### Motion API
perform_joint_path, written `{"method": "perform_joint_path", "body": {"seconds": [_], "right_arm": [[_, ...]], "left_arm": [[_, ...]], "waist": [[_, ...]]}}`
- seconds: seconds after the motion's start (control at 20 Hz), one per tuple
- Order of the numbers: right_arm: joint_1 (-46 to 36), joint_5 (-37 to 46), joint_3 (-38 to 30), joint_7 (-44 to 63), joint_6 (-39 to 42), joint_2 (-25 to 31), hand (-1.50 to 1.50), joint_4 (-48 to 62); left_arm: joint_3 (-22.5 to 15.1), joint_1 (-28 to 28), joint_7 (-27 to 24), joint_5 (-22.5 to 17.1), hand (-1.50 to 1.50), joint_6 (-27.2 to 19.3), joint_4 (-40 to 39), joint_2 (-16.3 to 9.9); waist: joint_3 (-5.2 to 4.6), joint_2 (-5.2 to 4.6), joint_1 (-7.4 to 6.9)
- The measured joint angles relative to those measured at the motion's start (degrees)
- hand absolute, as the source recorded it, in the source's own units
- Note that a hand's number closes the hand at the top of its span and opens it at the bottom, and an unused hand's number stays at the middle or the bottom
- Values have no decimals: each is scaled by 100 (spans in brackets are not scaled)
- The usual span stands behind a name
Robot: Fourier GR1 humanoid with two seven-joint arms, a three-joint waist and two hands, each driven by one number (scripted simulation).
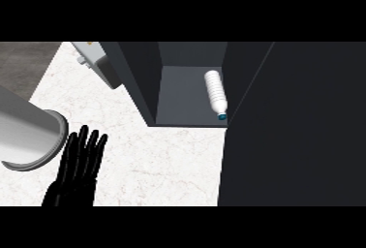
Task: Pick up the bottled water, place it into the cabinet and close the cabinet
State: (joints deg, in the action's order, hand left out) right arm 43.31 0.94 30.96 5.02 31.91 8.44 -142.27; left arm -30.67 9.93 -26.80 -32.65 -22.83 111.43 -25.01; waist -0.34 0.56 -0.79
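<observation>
The bottled water [214, 93], white with a blue cap, lies on its side on the dark floor of the cabinet [178, 97], cap toward the front edge, close to the right side. The cabinet door [293, 126], a large dark panel, stands open at the right and fills that side of the view. My left hand [79, 162] rests at the lower left over the marble counter, fingers straight and pointing up, away from the cabinet. My right hand does not show.
A grey cylindrical object [28, 131] crosses the left edge. A light grey appliance [97, 60] stands on the counter left of the cabinet. White marble counter [164, 164] stretches in front of the cabinet.
</observation>
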Motion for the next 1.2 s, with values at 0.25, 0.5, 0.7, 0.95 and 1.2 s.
{"method": "perform_joint_path", "body": {"seconds": [0.25, 0.5, 0.7, 0.95, 1.2], "right_arm": [[-652, 202, 259, 522, -177, -131, 150, 19], [-1343, 291, 466, 1054, -159, -232, 150, 41], [-2032, 413, 788, 1465, -224, -294, 150, 111], [-2778, 543, 1082, 1788, -384, -180, 150, 201], [-3229, 564, 1175, 1942, -446, 43, 150, 205]], "left_arm": [[233, 272, -24, -169, -150, 150, 197, -201], [404, 520, -137, -310, -150, 363, 205, -324], [581, 664, -212, -424, -150, 552, 264, -458], [725, 814, -257, -551, -150, 732, 300, -561], [864, 945, -313, -666, -150, 965, 312, -690]], "waist": [[-5, 12, -39], [-12, 18, -79], [-23, 15, -103], [-31, 14, -107], [-37, -1, -155]]}}
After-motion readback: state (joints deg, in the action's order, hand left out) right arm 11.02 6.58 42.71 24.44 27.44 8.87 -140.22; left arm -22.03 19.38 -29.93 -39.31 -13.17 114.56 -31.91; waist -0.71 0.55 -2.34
